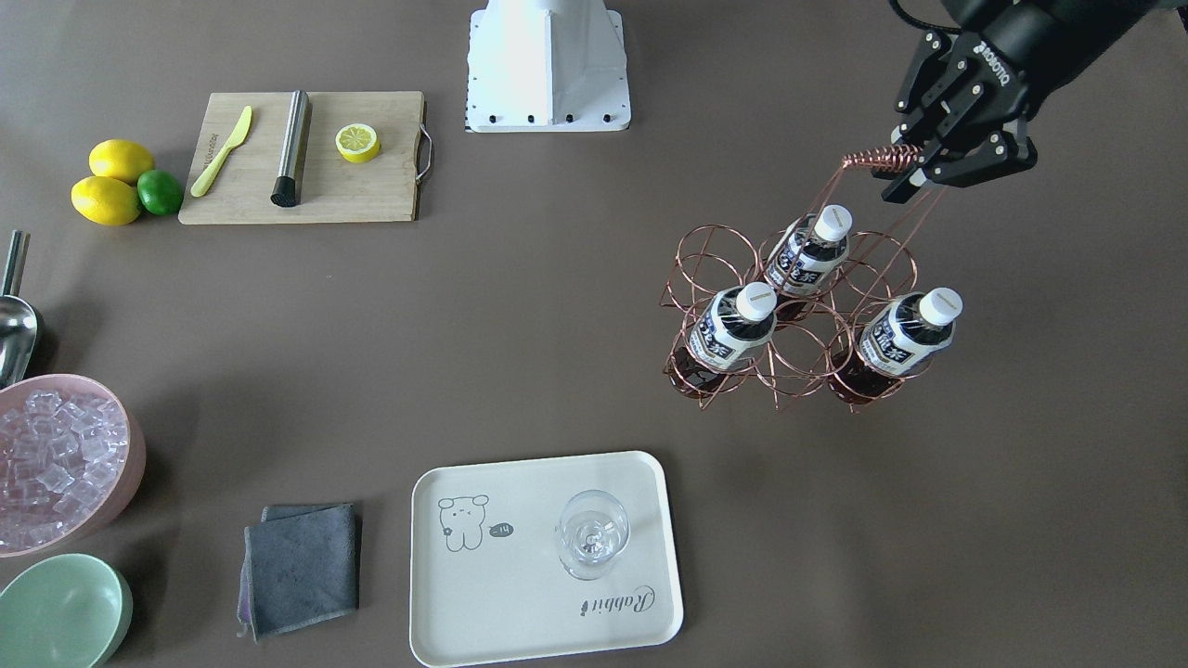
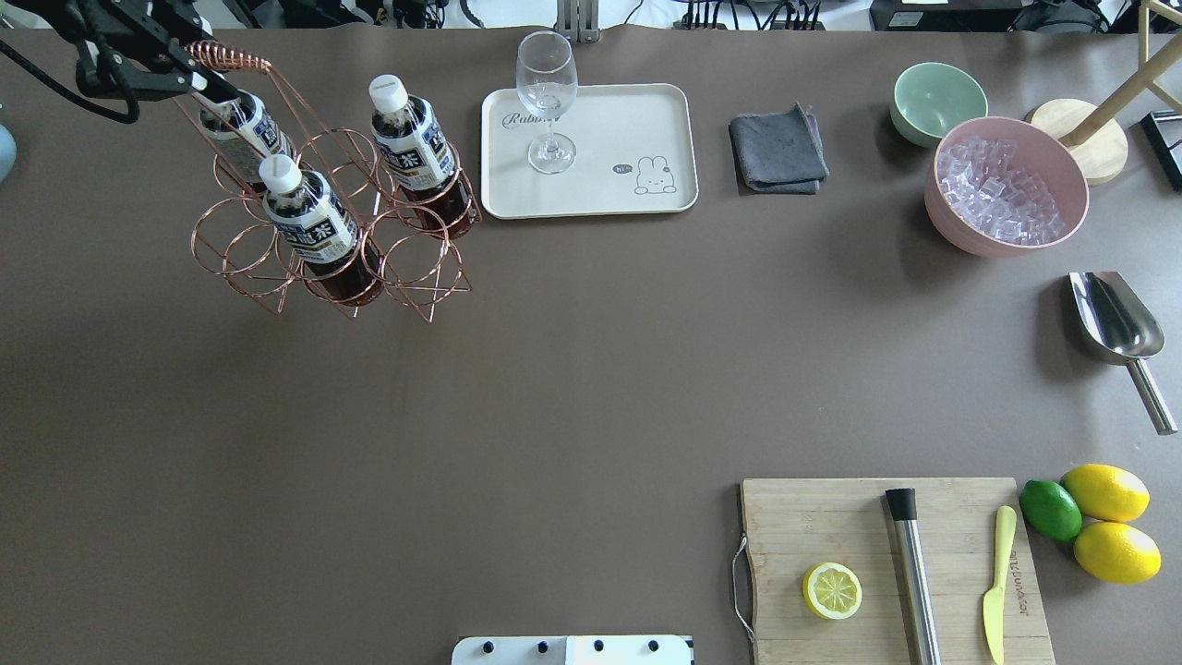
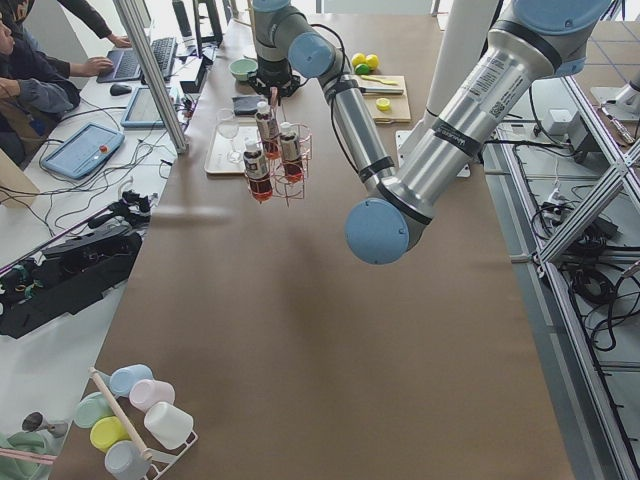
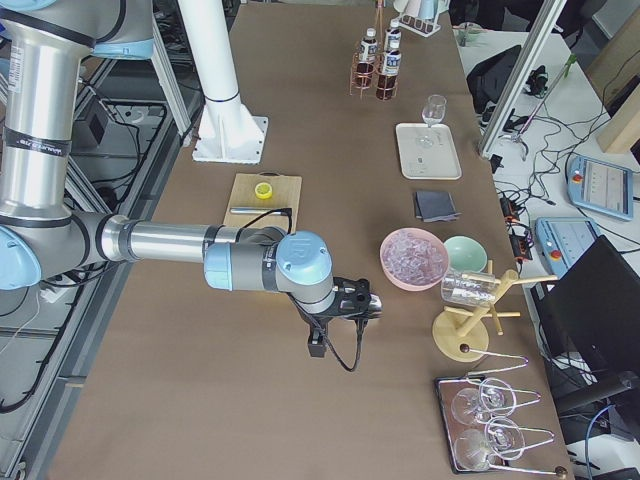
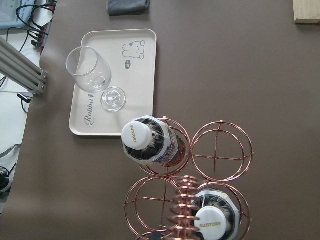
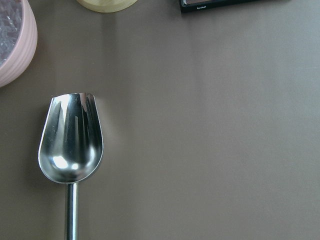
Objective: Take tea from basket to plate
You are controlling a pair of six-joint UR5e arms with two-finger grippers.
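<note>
The copper wire basket [image 1: 691, 255] holds three tea bottles [image 1: 733, 329], [image 1: 812, 250], [image 1: 910, 339], each with a white cap and dark drink. My left gripper [image 1: 914, 167] is shut on the basket's coiled handle [image 1: 882, 160]; it also shows in the overhead view [image 2: 199, 78]. The basket hangs clear of the table. The cream plate [image 1: 520, 594] lies apart from the basket and bears a clear stemmed glass [image 1: 591, 533]. My right gripper [image 4: 335, 305] shows only in the exterior right view, over a steel scoop [image 6: 71, 142]; it is open.
A grey cloth [image 1: 302, 566], a green bowl [image 1: 60, 612] and a pink ice bowl [image 1: 65, 464] stand beside the plate. A wooden cutting board [image 1: 371, 186] with a knife, a steel tube and a lemon half lies by two lemons and a lime [image 1: 160, 192].
</note>
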